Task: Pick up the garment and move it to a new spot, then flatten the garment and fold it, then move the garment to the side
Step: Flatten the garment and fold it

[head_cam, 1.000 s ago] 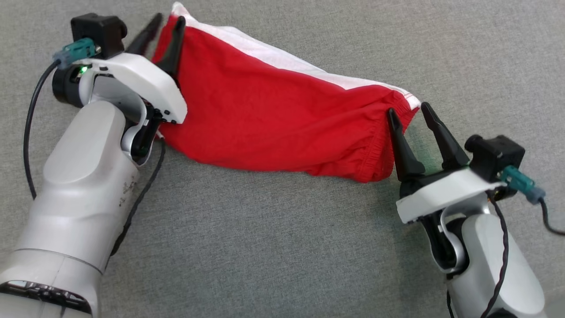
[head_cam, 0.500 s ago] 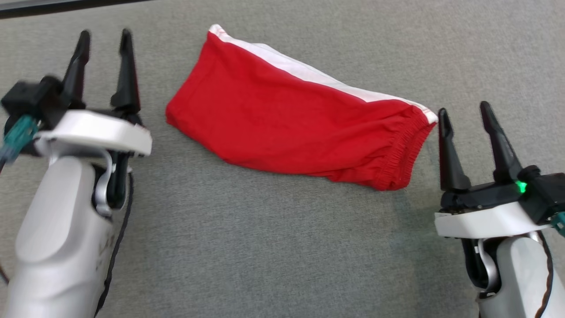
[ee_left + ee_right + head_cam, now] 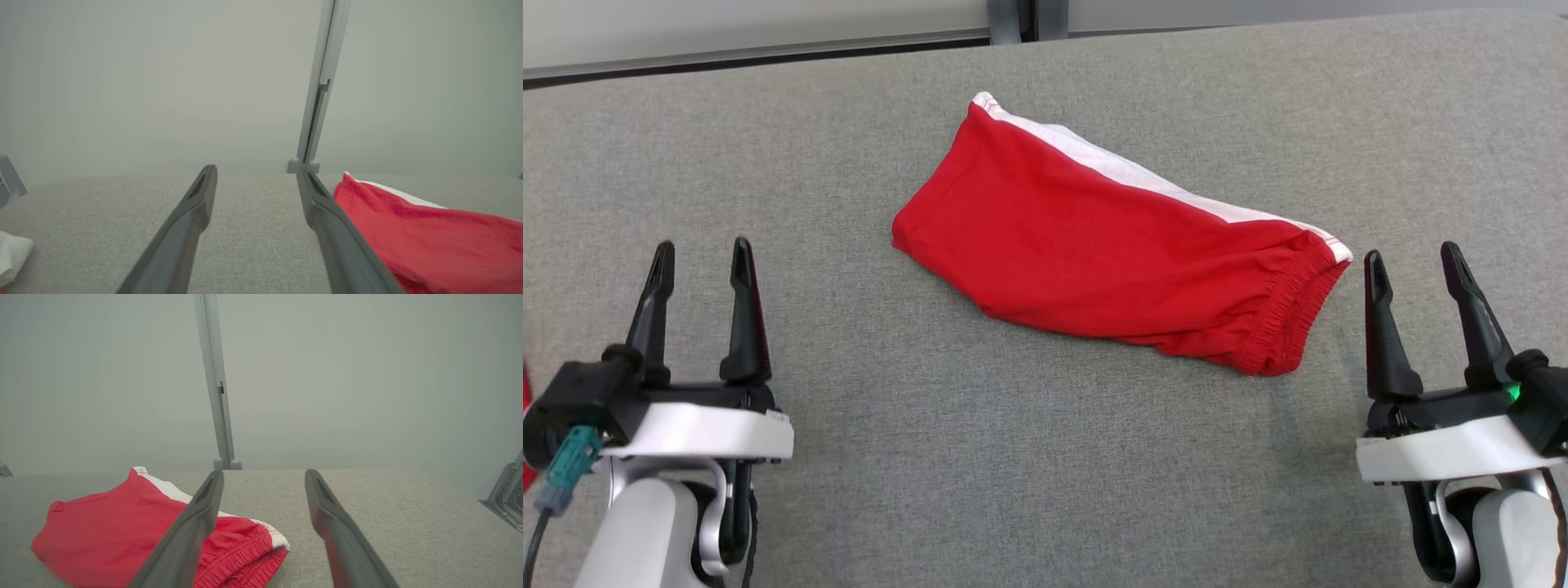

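**Getting ready to shift the folded garment aside**

Holding the left pincer (image 3: 703,243) released at the near left and the right pincer (image 3: 1411,250) released at the near right, gripping nothing in either. Leaving the garment (image 3: 1111,261), red shorts with a white stripe (image 3: 1127,167) along the far edge, lying folded on the grey tabletop (image 3: 1013,457). Slanting from far centre to near right, with the gathered waistband (image 3: 1290,314) just beside the right pincer and the other end well apart from the left one. Judging the fold as done and the sideways move as next. Probably needing to pinch every layer at both short ends, waistband on the right and leg hem on the left. Then lifting both ends together and carrying level. Avoiding tugging one end alone, risking the fold sliding open.
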Controlling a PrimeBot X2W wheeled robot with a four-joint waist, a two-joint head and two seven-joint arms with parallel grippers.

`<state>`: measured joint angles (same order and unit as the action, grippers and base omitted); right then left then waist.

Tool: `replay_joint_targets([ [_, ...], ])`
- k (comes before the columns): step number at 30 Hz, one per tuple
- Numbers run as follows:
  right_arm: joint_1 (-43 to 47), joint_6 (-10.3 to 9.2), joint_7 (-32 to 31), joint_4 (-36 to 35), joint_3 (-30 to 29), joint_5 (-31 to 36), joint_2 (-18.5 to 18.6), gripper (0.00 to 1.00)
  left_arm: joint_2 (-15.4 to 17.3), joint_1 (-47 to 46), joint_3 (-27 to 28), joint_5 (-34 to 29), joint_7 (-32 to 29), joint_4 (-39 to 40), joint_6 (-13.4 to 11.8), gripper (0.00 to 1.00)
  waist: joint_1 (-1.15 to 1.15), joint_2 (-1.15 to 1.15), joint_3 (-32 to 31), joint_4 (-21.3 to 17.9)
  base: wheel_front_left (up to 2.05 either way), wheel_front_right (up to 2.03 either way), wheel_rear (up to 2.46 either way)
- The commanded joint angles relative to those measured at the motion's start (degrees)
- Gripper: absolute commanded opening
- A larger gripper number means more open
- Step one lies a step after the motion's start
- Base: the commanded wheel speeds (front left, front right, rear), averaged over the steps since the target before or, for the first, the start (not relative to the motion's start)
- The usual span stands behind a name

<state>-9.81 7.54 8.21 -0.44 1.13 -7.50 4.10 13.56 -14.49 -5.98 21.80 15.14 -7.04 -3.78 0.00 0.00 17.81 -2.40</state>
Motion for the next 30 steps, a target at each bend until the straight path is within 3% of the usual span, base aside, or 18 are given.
replay_joint_targets([
  [1, 0.87, -0.10, -0.39, -0.44, -0.02, -0.43, 0.23, 1.00, 0.16, 1.24, 0.33, 0.35, -0.02, 0.68, -0.30, 1.00, 0.00, 0.00, -0.47, 0.07, 0.00, 0.00, 0.00],
  [12, 1.74, -0.10, -1.49, -1.97, -0.21, -1.24, -0.10, 1.00, -0.07, 1.68, -0.74, 0.97, -1.17, 1.36, -0.38, 1.00, 0.00, 0.00, -0.31, -0.02, 0.00, 0.00, 0.00],
  [21, 0.01, -0.10, -1.55, -2.21, 0.45, -1.29, -0.36, 1.00, -0.99, -10.30, -6.55, 0.34, -5.17, -3.08, 4.93, 1.00, 0.00, 0.00, 1.99, -0.57, 0.00, 0.00, 0.00],
  [26, -1.30, -0.10, -1.16, -1.21, 1.87, -1.41, -0.59, 1.00, -2.84, -18.91, -10.81, 2.82, -11.32, -12.58, 9.06, 1.00, 0.00, 0.00, 3.29, -2.65, 0.00, 0.00, 0.00],
  [30, -1.79, -0.10, -0.55, -0.30, 2.39, -1.83, -0.77, 1.00, -2.77, -24.01, -13.65, 4.59, -16.93, -22.51, 10.50, 1.00, 0.00, 0.00, 3.99, -4.24, 0.00, 0.00, 0.00],
])
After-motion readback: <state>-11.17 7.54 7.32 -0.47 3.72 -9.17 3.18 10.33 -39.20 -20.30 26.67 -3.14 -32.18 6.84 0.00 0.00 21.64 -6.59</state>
